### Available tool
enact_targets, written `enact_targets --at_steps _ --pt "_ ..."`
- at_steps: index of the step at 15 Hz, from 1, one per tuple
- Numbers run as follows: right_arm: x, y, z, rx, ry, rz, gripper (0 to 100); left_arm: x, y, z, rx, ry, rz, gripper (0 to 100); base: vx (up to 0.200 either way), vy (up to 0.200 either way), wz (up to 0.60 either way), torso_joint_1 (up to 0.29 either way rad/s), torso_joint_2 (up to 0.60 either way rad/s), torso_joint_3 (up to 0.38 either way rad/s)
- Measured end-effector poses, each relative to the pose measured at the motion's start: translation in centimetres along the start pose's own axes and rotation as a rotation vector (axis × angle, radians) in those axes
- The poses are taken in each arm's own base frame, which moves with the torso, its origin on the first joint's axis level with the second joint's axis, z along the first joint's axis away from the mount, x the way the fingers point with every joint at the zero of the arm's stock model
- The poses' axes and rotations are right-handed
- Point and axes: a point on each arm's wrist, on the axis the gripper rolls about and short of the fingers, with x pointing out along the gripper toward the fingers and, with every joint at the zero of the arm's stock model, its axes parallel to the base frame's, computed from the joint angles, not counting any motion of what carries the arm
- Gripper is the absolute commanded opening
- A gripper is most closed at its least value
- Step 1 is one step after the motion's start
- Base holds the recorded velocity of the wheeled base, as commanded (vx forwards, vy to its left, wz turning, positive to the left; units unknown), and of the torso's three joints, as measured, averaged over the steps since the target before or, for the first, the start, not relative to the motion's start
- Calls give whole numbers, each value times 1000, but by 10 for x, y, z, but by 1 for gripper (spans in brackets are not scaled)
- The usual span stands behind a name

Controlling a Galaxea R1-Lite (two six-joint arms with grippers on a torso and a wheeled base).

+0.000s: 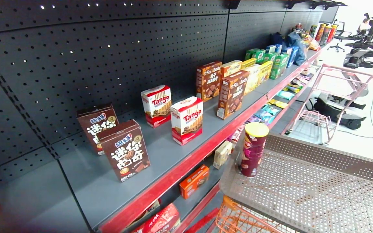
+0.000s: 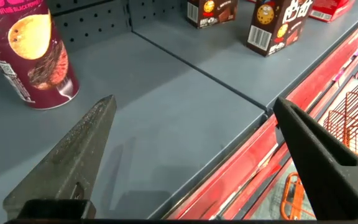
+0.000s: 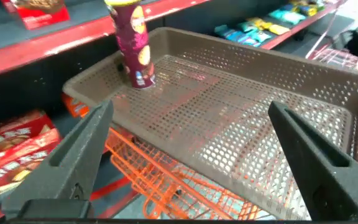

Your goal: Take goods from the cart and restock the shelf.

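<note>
A maroon chip can [image 1: 253, 149] with a yellow lid stands upright at the near-left corner of the cart's perforated tray [image 1: 319, 197]. In the right wrist view the same can [image 3: 134, 46] is at the tray's [image 3: 241, 124] far corner, and my right gripper [image 3: 190, 107] hangs open above the tray, holding nothing. A second maroon chip can [image 2: 33, 56] stands on the grey shelf board [image 2: 166, 112]. My left gripper [image 2: 194, 106] is open over that board, a little away from this can, with nothing between its fingers.
Brown boxes [image 1: 125, 150], red-and-white wafer boxes [image 1: 186, 119] and further boxes [image 1: 231, 94] line the shelf with its red front edge [image 1: 186, 166]. Lower shelves hold packets [image 1: 194, 181]. An orange basket [image 1: 238, 220] sits under the tray. A pink cart [image 1: 335, 87] stands farther down the aisle.
</note>
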Motion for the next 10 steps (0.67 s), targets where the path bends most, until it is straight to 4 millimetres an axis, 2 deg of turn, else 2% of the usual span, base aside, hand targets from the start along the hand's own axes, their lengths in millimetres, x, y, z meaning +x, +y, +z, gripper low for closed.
enact_targets --at_steps 4,10 --pt "25 -2 44 26 79 19 100 0 0 0 0 0 1 100 0 0 0 0 0 0" --pt "103 -7 78 22 135 9 100 0 0 0 0 0 0 100 0 0 0 0 0 0"
